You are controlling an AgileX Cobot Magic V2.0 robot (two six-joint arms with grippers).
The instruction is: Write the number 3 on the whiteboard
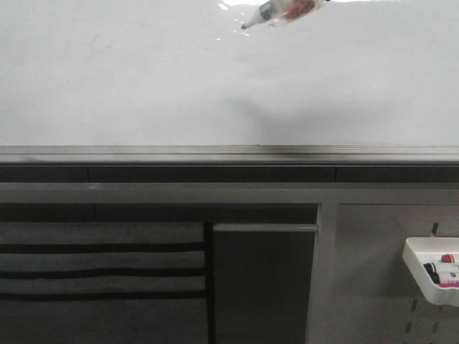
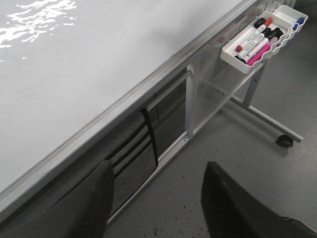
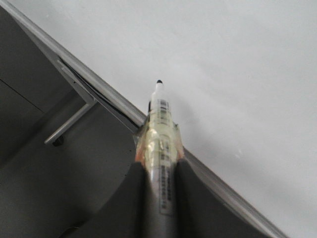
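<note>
The whiteboard [image 1: 143, 79] fills the upper front view, glossy white, with its grey bottom rail [image 1: 229, 153]. No number 3 shows on it. My right gripper [image 3: 159, 166] is shut on a marker [image 3: 159, 134], whose black tip [image 3: 159, 82] points at the board near the rail. In the front view only the marker [image 1: 276, 13] shows at the top edge, tip pointing left, near the board surface. My left gripper [image 2: 157, 198] is open and empty, below the board's rail [image 2: 148, 84] above the floor.
A white tray [image 2: 262, 34] holding several markers hangs at the board's right; it also shows in the front view [image 1: 432, 271]. Below the rail are the stand's frame [image 1: 315, 236], black straps [image 1: 100, 272] and a castor [image 2: 285, 141].
</note>
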